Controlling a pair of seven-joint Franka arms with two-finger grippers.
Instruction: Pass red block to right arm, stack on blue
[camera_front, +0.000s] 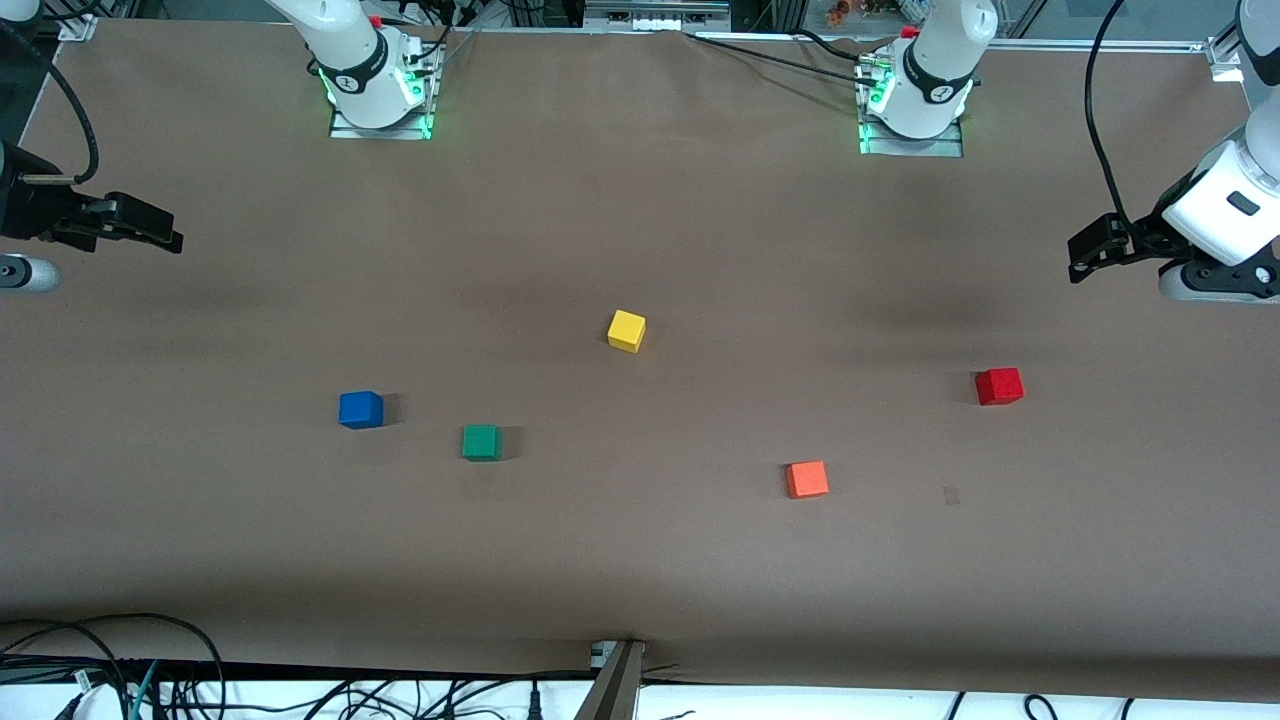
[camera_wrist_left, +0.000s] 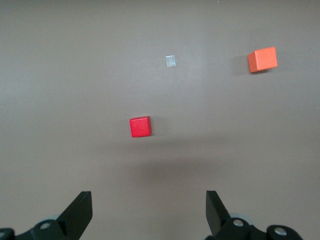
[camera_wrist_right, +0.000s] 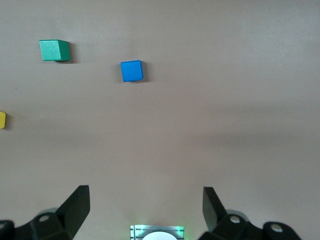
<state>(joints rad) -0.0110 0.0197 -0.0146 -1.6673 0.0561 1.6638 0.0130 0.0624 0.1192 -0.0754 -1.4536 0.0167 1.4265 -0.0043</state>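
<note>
The right arm waited while the left moved slowly: left gripper (camera_wrist_left: 149, 210) and right gripper (camera_wrist_right: 146, 207) hung empty, fingers spread wide; red block (camera_front: 999, 386) sat on the worktop (camera_front: 640, 560).

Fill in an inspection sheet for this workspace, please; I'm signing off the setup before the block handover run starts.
Surface: brown table, one small pale mark near the orange cube.
Job's things: red block at the left arm's end; blue cube at the right arm's end; both lying free, unstacked.
Clutter: yellow cube, green cube, orange cube, all apart.
Grippers: left gripper open, empty, over the table near the red block; right gripper open, empty, at its end.
Cables: loose bundle off the table's near edge.
Surroundings: nothing seen of note.
</note>
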